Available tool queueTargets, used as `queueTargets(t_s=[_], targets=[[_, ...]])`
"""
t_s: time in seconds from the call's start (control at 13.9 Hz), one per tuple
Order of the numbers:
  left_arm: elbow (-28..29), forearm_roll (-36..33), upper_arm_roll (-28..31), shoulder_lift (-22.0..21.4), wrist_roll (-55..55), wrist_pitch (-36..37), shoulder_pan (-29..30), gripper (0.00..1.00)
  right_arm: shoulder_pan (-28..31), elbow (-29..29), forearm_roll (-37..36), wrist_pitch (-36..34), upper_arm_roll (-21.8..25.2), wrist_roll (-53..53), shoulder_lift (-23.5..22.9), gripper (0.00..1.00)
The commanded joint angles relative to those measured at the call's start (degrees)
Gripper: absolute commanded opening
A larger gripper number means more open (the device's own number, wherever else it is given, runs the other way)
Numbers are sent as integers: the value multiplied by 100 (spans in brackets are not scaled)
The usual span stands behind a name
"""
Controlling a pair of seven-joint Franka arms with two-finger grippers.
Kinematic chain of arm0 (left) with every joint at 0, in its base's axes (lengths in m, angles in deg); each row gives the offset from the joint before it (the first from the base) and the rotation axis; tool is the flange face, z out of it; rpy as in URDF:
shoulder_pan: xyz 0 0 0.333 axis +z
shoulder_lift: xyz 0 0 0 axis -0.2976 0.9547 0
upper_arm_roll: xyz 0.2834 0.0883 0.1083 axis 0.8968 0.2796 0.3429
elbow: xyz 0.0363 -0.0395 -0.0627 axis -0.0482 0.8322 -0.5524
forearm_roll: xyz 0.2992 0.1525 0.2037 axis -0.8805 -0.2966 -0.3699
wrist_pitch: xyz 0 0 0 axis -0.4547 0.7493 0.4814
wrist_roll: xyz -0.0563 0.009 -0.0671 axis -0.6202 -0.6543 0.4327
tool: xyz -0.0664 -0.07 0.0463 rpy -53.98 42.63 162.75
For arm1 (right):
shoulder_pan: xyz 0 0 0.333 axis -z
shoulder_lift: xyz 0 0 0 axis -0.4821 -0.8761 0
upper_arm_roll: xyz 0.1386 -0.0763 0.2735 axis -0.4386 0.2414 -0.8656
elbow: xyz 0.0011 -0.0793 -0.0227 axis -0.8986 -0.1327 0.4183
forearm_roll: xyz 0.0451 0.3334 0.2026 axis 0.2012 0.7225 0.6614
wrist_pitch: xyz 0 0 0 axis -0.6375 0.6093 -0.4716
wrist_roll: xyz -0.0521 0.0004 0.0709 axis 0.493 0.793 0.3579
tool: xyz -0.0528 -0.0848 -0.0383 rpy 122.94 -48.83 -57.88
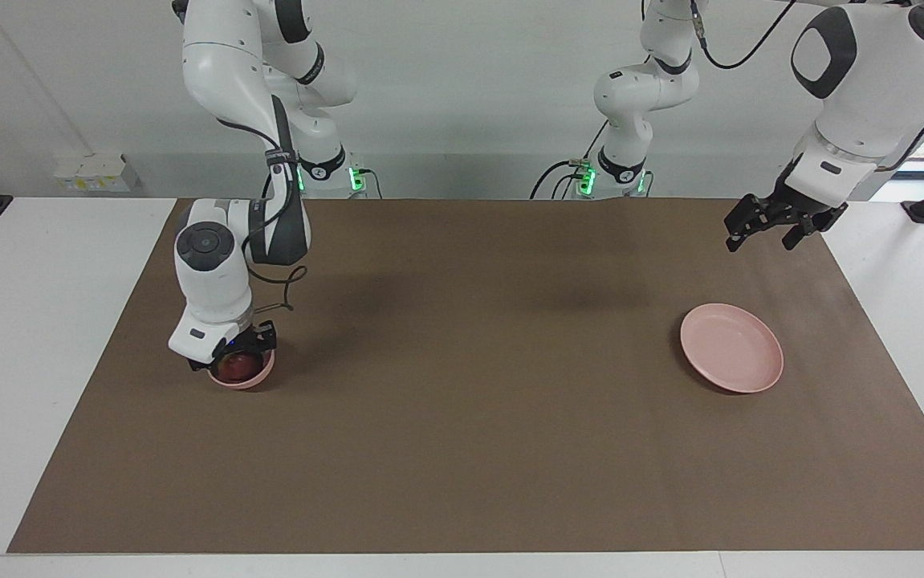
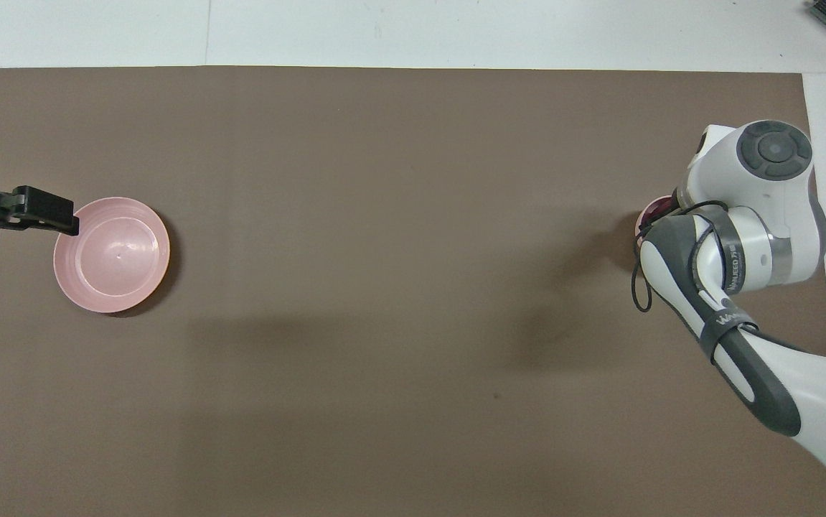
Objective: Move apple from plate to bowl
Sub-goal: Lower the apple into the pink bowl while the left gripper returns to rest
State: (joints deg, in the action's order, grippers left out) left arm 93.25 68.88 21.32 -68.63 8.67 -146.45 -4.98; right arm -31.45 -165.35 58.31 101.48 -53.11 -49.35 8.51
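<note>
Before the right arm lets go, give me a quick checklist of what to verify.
1. Apple down inside the bowl: ok.
2. Right gripper shut on the apple, ready to release: ok.
3. Apple resting on the bowl's bottom: cannot tell, the gripper hides it.
4. Bowl upright on the mat: ok.
5. Plate empty: ok.
6. Left gripper open, raised near the plate at its own end of the table, away from the bowl: ok.
</note>
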Motion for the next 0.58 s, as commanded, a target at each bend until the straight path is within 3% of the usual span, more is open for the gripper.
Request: queueTargets(t_s=[0.0,0.14,0.43,0.5], targets=[[-66,-83,19,-96,202,243,-47,100,52,-49,93,96,-30,-56,36,100],[-241,-83,150,-88,211,340,-152,100,43,-5,93,53,-30,-56,88,100],[-453,-39,1563,-18,229,655,-1503,100,-27,56,119,-193,-30,-91,526,100],[-619,-39,1636,26,229,744,-1585,100,-45,65,311,-281,-30,-196,693,100]])
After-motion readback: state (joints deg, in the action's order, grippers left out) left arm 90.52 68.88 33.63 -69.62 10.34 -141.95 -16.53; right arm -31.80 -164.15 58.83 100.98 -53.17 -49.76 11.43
